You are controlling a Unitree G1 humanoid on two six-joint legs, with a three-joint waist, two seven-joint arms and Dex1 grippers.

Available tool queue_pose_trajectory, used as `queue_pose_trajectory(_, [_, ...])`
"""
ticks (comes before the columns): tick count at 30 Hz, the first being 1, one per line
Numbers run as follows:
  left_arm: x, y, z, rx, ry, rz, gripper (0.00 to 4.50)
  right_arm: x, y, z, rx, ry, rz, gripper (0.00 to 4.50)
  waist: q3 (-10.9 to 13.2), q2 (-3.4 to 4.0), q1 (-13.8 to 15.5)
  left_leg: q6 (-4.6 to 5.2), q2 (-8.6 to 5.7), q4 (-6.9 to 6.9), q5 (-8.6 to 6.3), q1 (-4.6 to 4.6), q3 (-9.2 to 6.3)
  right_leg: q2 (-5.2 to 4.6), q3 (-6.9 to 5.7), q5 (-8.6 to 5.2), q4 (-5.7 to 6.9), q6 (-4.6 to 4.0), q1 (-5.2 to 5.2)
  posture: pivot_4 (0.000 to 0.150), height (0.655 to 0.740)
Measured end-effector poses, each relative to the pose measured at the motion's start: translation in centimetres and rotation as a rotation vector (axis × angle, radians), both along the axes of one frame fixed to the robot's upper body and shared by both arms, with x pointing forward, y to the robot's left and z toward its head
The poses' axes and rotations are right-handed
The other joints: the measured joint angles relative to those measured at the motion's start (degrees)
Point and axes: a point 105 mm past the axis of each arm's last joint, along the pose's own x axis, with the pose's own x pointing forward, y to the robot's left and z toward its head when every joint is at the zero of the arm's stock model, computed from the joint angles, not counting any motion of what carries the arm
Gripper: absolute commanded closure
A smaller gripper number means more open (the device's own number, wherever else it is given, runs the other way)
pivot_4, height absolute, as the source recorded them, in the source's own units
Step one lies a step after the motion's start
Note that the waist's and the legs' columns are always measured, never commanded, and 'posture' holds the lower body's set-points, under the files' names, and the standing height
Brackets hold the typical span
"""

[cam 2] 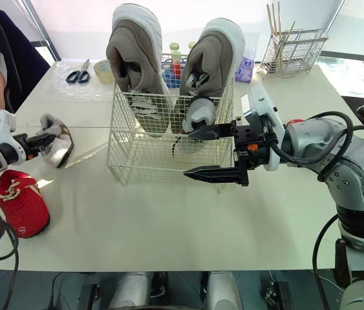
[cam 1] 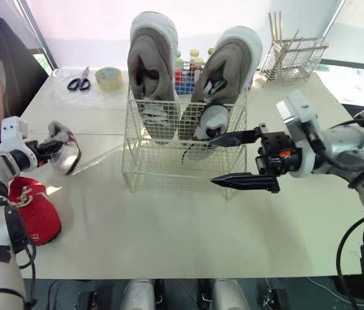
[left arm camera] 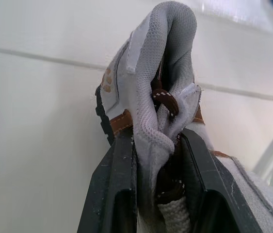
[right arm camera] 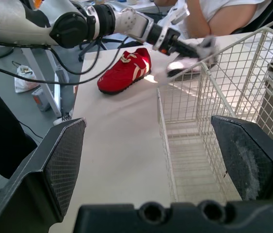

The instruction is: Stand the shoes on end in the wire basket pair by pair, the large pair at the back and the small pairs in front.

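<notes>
Large shoes [cam 1: 152, 64] stand on end at the back of the basket [cam 1: 162, 169], frame centre. Right claw [cam 1: 212, 160], wide open and empty, hangs just beside its right front corner. Left claw [cam 1: 51, 147], at far left, grips a small grey shoe [cam 1: 66, 150]; a red shoe [cam 1: 36, 210] lies lower left on the desk [cam 1: 188, 232].

Large shoes [cam 1: 152, 64] are taupe, wire basket [cam 1: 169, 171] white, red shoe [cam 1: 36, 210] white-laced, grey mesh shoe [left arm camera: 165, 58] brown-laced.

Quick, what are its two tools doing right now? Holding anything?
Left tool: closed, holding the small grey shoe.
Right tool: open, holding nothing, beside the wire basket.
</notes>
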Motion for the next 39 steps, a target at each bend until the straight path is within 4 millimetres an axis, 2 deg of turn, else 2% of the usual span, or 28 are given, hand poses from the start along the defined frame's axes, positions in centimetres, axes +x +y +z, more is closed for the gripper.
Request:
queue_pose_trajectory(3, [0.8, 0.1, 5.8, 0.014, -0.218, 0.041, 3.55, 0.4, -0.3, 1.0, 0.024, -0.012, -0.014, 0.00, 0.0, -0.25, -0.1, 0.02, 0.00, 0.03, -0.01, -0.01, 0.02, -0.01, 0.00, 0.00, -0.02, 0.01, 0.01, 0.150, 0.7352])
queue_pose_trajectory(6, [-1.0, -1.4, 14.5, 0.100, -0.549, -0.015, 3.55, 0.8, -1.0, 2.5, 0.061, -0.027, -0.033, 0.00, 0.1, -0.33, -0.1, 0.04, 0.00, 0.09, -0.03, -0.03, 0.06, -0.03, 0.04, 0.01, -0.04, 0.02, 0.04, 0.150, 0.7352])
queue_pose_trajectory(7, [-2.3, -2.5, 17.2, 0.150, -0.660, -0.039, 3.55, 0.9, -1.3, 3.0, 0.081, -0.028, -0.041, 0.00, 0.0, -0.33, -0.1, 0.07, -0.01, 0.09, -0.04, -0.01, 0.09, -0.05, 0.07, 0.02, -0.04, 0.04, 0.06, 0.150, 0.7352])
queue_pose_trajectory(8, [-3.4, -3.8, 18.9, 0.183, -0.747, -0.064, 3.55, 1.0, -1.6, 3.3, 0.097, -0.022, -0.053, 0.00, 0.0, -0.32, -0.1, 0.07, -0.02, 0.10, -0.05, 0.02, 0.09, -0.05, 0.09, 0.04, -0.04, 0.07, 0.11, 0.150, 0.7352])
queue_pose_trajectory(9, [-5.0, -6.2, 20.8, 0.217, -0.851, -0.106, 3.55, 1.3, -1.9, 3.6, 0.117, -0.009, -0.064, 0.00, 0.0, -0.32, 0.0, 0.07, -0.03, 0.11, -0.05, 0.05, 0.11, -0.05, 0.14, 0.06, -0.06, 0.11, 0.15, 0.150, 0.7352])
queue_pose_trajectory(12, [-8.4, -13.2, 23.1, 0.180, -1.066, -0.216, 3.55, 1.9, -2.1, 4.5, 0.161, 0.008, -0.072, 0.00, 0.0, -0.30, 0.6, 0.09, -0.02, 0.40, -0.05, 0.07, 0.02, 0.01, 0.17, 0.11, 0.03, 0.20, 0.32, 0.150, 0.7352])
queue_pose_trajectory(14, [-9.6, -16.4, 23.4, 0.145, -1.132, -0.230, 3.55, 2.1, -2.0, 5.2, 0.175, 0.011, -0.059, 0.00, 0.0, -0.28, 0.6, 0.10, -0.02, 0.41, -0.06, 0.12, 0.03, 0.02, 0.21, 0.12, 0.03, 0.21, 0.37, 0.150, 0.7352])
queue_pose_trajectory(17, [-10.6, -20.5, 22.5, 0.166, -1.171, -0.265, 3.55, 2.3, -2.2, 6.2, 0.191, 0.033, -0.036, 0.00, 0.0, -0.28, 0.2, 0.10, -0.02, 0.41, -0.06, 0.25, 0.04, 0.05, 0.22, 0.12, 0.04, 0.20, 0.49, 0.150, 0.7352])
queue_pose_trajectory(19, [-10.8, -21.9, 21.9, 0.184, -1.178, -0.269, 3.55, 2.5, -2.4, 6.0, 0.187, 0.066, -0.024, 0.00, 0.0, -0.25, 0.1, 0.10, -0.01, 0.39, -0.06, 0.27, 0.05, 0.07, 0.21, 0.12, 0.03, 0.20, 0.49, 0.150, 0.7352])
queue_pose_trajectory(21, [-10.7, -23.0, 20.6, 0.206, -1.173, -0.269, 3.55, 2.9, -3.0, 5.5, 0.166, 0.100, -0.041, 0.00, 0.0, -0.20, 0.0, 0.10, -0.01, 0.37, -0.06, 0.31, 0.11, 0.06, 0.23, 0.12, 0.04, 0.20, 0.48, 0.150, 0.7352])
queue_pose_trajectory(25, [-10.1, -26.6, 16.6, 0.337, -1.139, -0.356, 3.55, 3.4, -3.6, 4.7, 0.146, 0.132, -0.058, 0.00, 0.0, -0.20, 0.1, 0.11, 0.00, 0.37, -0.06, 0.28, 0.14, 0.05, 0.22, 0.12, 0.02, 0.20, 0.44, 0.150, 0.7352])
queue_pose_trajectory(27, [-10.2, -27.4, 16.1, 0.377, -1.173, -0.358, 3.55, 3.3, -3.9, 4.0, 0.135, 0.161, -0.073, 0.00, 0.0, -0.21, 0.2, 0.11, 0.01, 0.37, -0.07, 0.28, 0.12, 0.04, 0.22, 0.12, 0.00, 0.19, 0.46, 0.150, 0.7352])
queue_pose_trajectory(30, [-9.7, -27.7, 14.9, 0.443, -1.214, -0.305, 3.55, 2.9, -5.2, 0.9, 0.081, 0.256, -0.146, 0.00, 0.0, -0.20, 1.0, 0.20, 0.00, 0.39, -0.12, 0.29, 0.11, -0.02, 0.22, 0.13, -0.04, 0.19, 0.49, 0.150, 0.7352])
queue_pose_trajectory(32, [-9.1, -27.8, 14.0, 0.459, -1.224, -0.256, 3.55, 2.1, -5.2, -0.6, 0.070, 0.316, -0.159, 0.00, 0.0, -0.19, 1.3, 0.24, 0.01, 0.42, -0.14, 0.28, 0.11, -0.04, 0.22, 0.13, -0.04, 0.19, 0.48, 0.150, 0.7352])
queue_pose_trajectory(37, [-8.5, -30.0, 11.6, 0.516, -1.248, -0.260, 3.55, 0.3, -4.5, 1.0, 0.112, 0.244, -0.170, 0.00, -0.1, -0.17, 1.4, 0.61, 0.02, 0.46, -0.36, 0.27, 0.10, -0.06, 0.21, 0.13, -0.04, 0.17, 0.48, 0.150, 0.7352])
queue_pose_trajectory(39, [-8.0, -30.2, 10.6, 0.571, -1.245, -0.249, 3.55, 0.1, -4.6, 0.7, 0.117, 0.251, -0.198, 0.00, -0.1, -0.17, 1.4, 0.68, 0.02, 0.46, -0.40, 0.27, 0.08, -0.07, 0.21, 0.13, -0.05, 0.17, 0.49, 0.150, 0.7352])
